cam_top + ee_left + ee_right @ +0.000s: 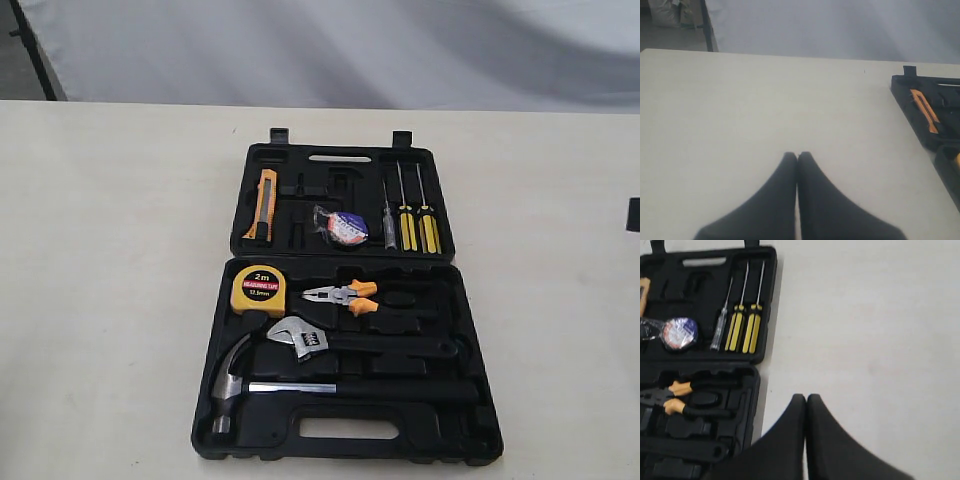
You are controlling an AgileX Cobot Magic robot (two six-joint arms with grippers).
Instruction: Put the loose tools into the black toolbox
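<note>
The black toolbox [470, 420] lies open on the pale table. In its near half rest the claw hammer [235, 385] and the adjustable wrench [300, 340]. The blue-white tape roll [342, 227] sits in the far half and also shows in the right wrist view as the tape roll [679, 333]. My left gripper [797, 155] is shut and empty above bare table, left of the toolbox [905, 95]. My right gripper [806, 397] is shut and empty over the table just off the toolbox [767, 300]. Only a bit of my right gripper shows in the exterior view.
A yellow tape measure [258, 290] and orange-handled pliers [345, 296] lie in the near half. An orange utility knife [262, 203] and yellow-handled screwdrivers [417, 225] fill the far half. A dark table leg [707, 30] stands beyond the table's far edge.
</note>
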